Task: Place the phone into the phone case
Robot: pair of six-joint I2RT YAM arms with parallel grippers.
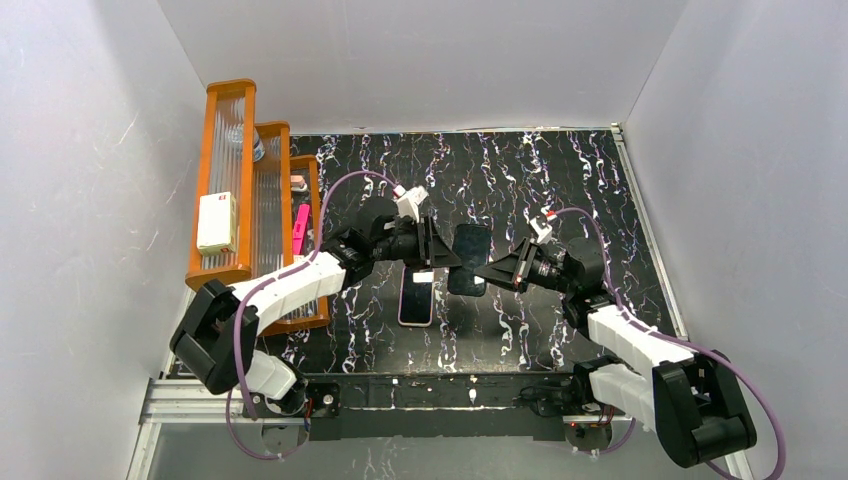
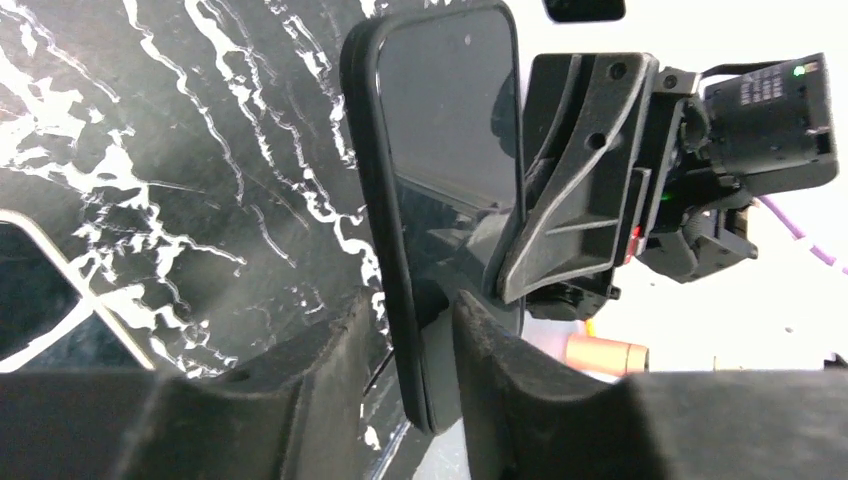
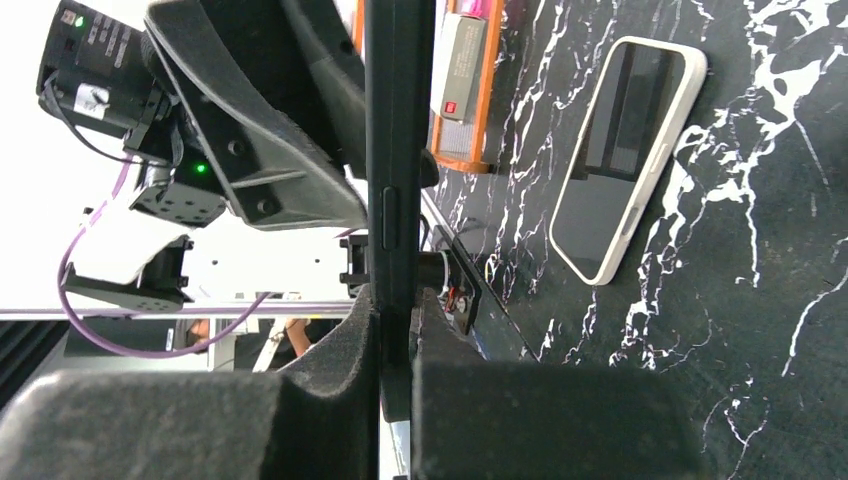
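Observation:
The phone case (image 1: 402, 300) lies flat on the black marble table, left of centre. Its pale pinkish rim (image 3: 603, 275) frames a glossy black screen, the phone (image 3: 620, 150). Above the table, between both arms, hangs an all-black phone-sized piece (image 1: 470, 245) with a glossy face (image 2: 450, 120). My right gripper (image 3: 398, 300) is shut on its thin edge (image 3: 398, 120). My left gripper (image 2: 420, 320) straddles the opposite end, jaws apart, with a gap between one finger and the piece. In the top view, the left gripper (image 1: 445, 255) and right gripper (image 1: 490, 270) face each other.
An orange tiered rack (image 1: 230, 180) stands along the left wall; it carries a white box (image 1: 216, 222), a pink item (image 1: 301, 230) and a bottle (image 1: 252, 140). White walls close in the table on three sides.

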